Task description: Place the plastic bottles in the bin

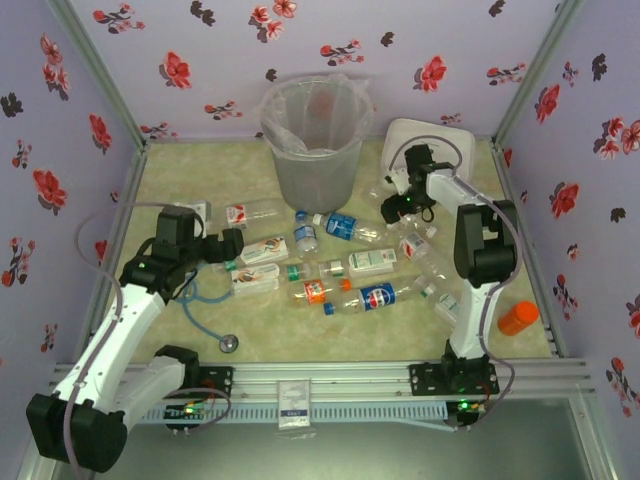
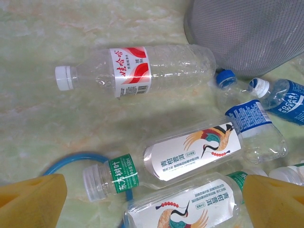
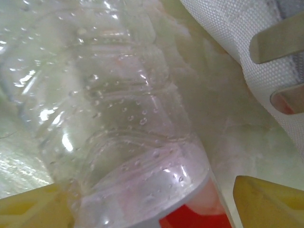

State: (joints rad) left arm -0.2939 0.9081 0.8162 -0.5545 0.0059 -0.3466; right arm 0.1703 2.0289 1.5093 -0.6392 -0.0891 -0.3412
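Observation:
Several plastic bottles (image 1: 345, 270) lie scattered on the table in front of the bin (image 1: 312, 140), a tall translucent bucket with a bag liner. My left gripper (image 1: 232, 248) is open and hovers well above two crane-label bottles (image 2: 190, 152), its yellow pads (image 2: 33, 202) standing either side of them. A red-label bottle (image 2: 130, 71) and a blue-label bottle (image 2: 251, 121) lie beyond, near the bin (image 2: 251, 33). My right gripper (image 1: 397, 195) is open around a clear bottle with a red label (image 3: 118, 133); a gap shows at the right pad (image 3: 270, 204).
A white latched case (image 1: 432, 140) sits at the back right, close beside the right gripper (image 3: 152, 209) and its bottle. A blue-tubed stethoscope (image 1: 205, 300) lies under the left bottles. An orange object (image 1: 518, 317) rests by the right wall. Floral walls enclose three sides.

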